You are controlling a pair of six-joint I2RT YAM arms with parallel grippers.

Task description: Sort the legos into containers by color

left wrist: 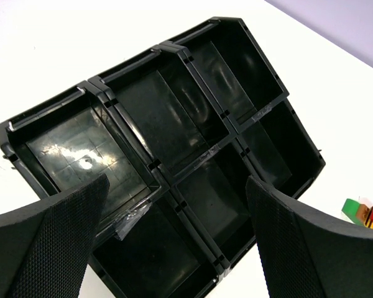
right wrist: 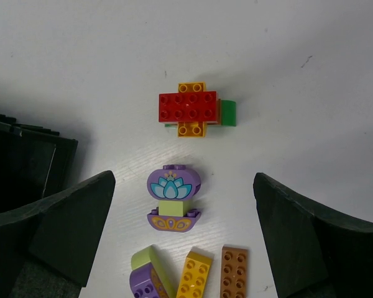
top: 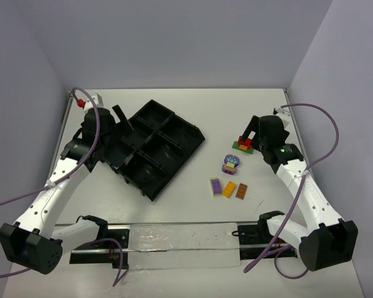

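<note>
Left fingers (left wrist: 56,242) sit closest to the lens, filling both lower corners of the left wrist view. They're spread wide with nothing between them, hovering over the black divided tray (top: 180,166). Right fingers (right wrist: 311,236), same story in the right wrist view: spread wide, gripping nothing, hanging above the legos (top: 229,189).

White counter (top: 174,214) carries everything. Tray lies skewed, centre-left of the top view. Every compartment the left wrist view shows is bare, no brick in any.

All legos are on the counter, right of centre in the top view, apart from the tray.
- Biggest is the mixed stack (right wrist: 188,110): red on top, orange-yellow crossways beneath, green poking out at its right.
- Below it in frame is the lotus stack (right wrist: 173,198): rounded purple piece with a lotus print, lime in the middle, purple base.
- Along the bottom edge of the right wrist view, side by side: lime-and-purple piece (right wrist: 148,276), orange-yellow brick (right wrist: 196,273), brown brick (right wrist: 234,272).

Progress: zero sorted, by my read. Everything is left to do. Both stacks mix colours, so they probably need pulling apart before binning.
</note>
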